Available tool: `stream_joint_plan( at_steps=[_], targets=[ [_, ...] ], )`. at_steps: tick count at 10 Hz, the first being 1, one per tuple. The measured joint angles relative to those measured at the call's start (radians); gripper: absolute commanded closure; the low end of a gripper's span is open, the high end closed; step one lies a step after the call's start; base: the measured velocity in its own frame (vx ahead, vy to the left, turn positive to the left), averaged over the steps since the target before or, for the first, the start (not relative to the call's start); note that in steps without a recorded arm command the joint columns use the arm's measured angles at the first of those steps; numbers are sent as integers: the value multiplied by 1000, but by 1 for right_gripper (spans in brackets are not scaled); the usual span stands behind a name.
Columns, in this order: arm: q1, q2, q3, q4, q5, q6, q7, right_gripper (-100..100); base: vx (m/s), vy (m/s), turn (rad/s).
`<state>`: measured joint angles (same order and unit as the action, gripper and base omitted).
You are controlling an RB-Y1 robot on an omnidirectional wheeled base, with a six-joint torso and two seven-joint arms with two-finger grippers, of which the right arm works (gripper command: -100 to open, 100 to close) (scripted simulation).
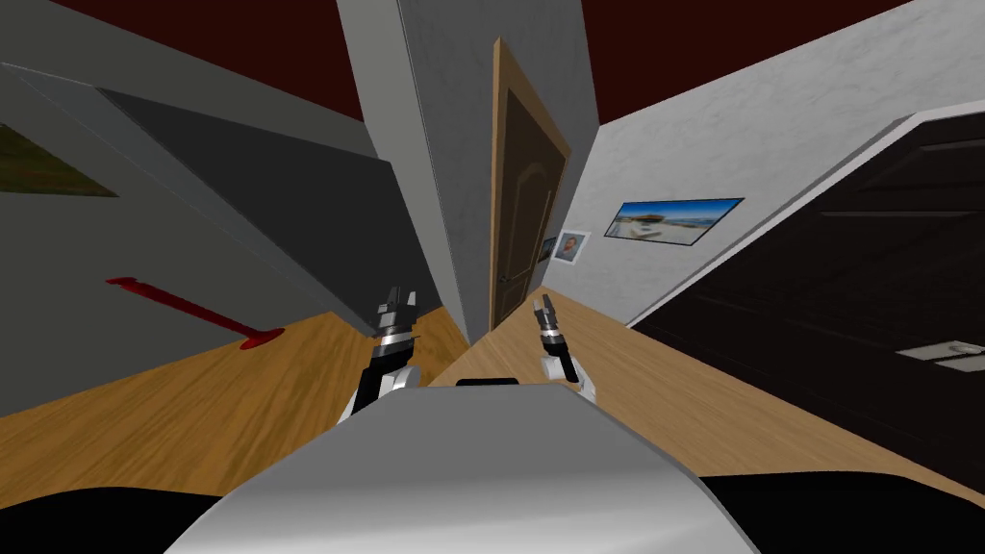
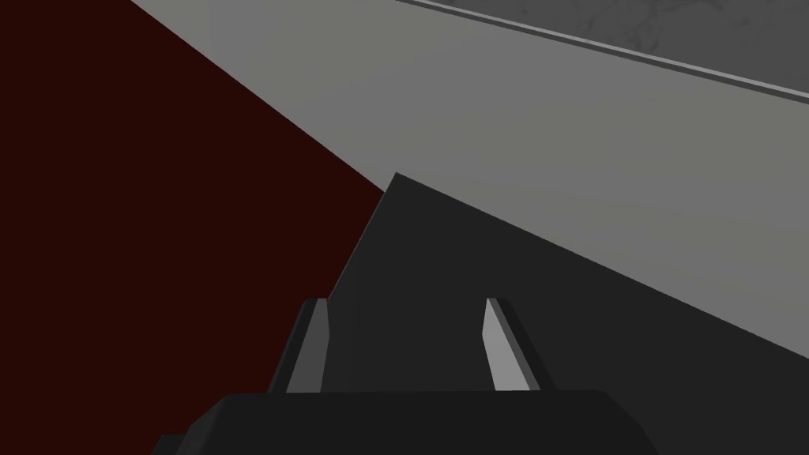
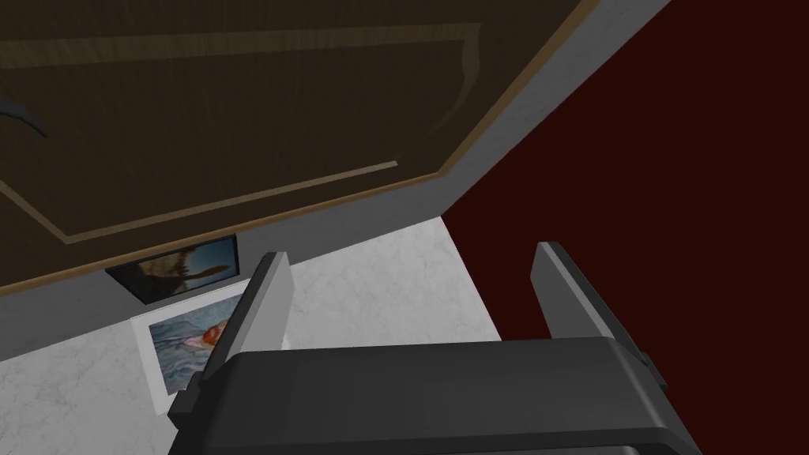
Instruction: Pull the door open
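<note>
1. While both arms reach forward low over the floor, the dark brown panelled door stands at 12 o'clock, set in a light wooden frame and well ahead of both grippers.
2. Its face is wood-grained, with a thin raised moulding that arches at the top of the panel. A small dark curved handle sits on it; the right wrist view shows it off to one side, past the fingertips.
3. At about 1 o'clock the right gripper points toward the door. Its two flat, light grey blade fingers are spread wide with nothing between them, clear of the door.
4. At 11 o'clock the left gripper faces a flat dark grey slab that runs along a plain grey wall. Its thin fingers are likewise parted and empty.
5. Underfoot lies a warm, wood-grain plank floor.
6. A mottled grey wall corner juts forward just beside the door frame, toward 11 o'clock.
7. At 2 o'clock a white marbled wall carries a wide beach picture in a dark frame, with a small white-bordered print nearer the door.
8. At 3 o'clock stands a black panelled door with a pale handle.
9. At 9 o'clock a red pole with a round base stands in front of the plain grey wall, and overhead is a dark red ceiling.
</note>
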<state>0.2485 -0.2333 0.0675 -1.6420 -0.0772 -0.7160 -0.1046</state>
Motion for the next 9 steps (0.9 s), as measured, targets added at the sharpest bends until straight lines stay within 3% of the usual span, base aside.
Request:
stream_joint_plan(
  at_steps=[2,6,9],
  targets=[
    [-15,-18,12,62,-2,-17,-16,-100,68,-92,184],
    [-59,-54,32,169,-6,-22,-46,-100,58,-81,165],
    [-84,-71,44,242,-8,-32,-60,-100,40,-69,172]
  ],
)
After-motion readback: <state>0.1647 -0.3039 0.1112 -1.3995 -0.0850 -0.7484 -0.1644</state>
